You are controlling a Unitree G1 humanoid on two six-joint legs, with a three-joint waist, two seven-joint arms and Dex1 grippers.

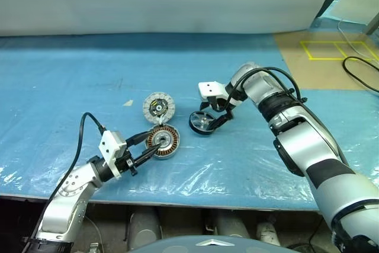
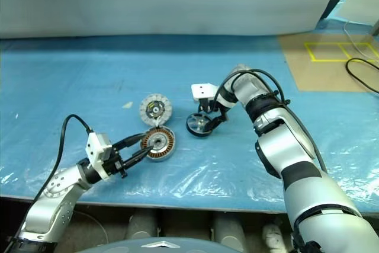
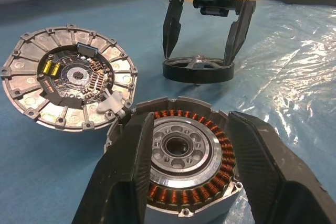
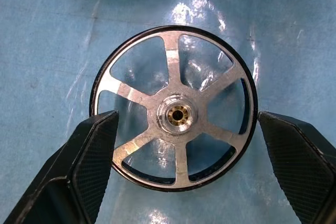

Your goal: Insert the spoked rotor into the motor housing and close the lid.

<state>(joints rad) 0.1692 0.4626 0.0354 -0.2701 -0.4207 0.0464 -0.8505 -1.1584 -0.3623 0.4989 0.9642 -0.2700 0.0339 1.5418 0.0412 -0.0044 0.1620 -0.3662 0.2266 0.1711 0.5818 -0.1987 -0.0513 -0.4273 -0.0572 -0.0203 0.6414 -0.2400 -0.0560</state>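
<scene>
**A:** So where does it stand?

**B:** The spoked rotor (image 4: 176,114) lies flat on the blue plastic sheet (image 1: 249,158) covering the desk, just to the right of the motor housing (image 1: 163,141). The right hand (image 1: 214,119) hangs over it with its fingers (image 4: 89,145) spread wide, one on each side of the black rim and neither visibly touching it.

**A:** And the other side?

**B:** The left hand (image 1: 149,146) lies level at the housing, its two fingers half spread, their tips reaching in over the casing. Whether they press the casing or only hover over it, I cannot tell. The lid (image 1: 159,108) lies swung open just behind the housing, white segments up, at the hinge.

**A:** What worries you?

**B:** First, the grip. The rim is thin and low on a slick, wrinkled sheet. If the fingers close too high they may slide off the rim, or push the wheel sideways instead of lifting it. Too low, and they could pinch the plastic and drag it along.

**A:** And after lifting?

**B:** Probably alignment. The rotor looks about as wide as the housing, so a tilted grip could let it catch on the copper windings (image 3: 207,182) rather than seat on the silver centre. If the left hand isn't truly bracing, the casing may skate away, and the left fingers could block the rotor coming down.
</scene>
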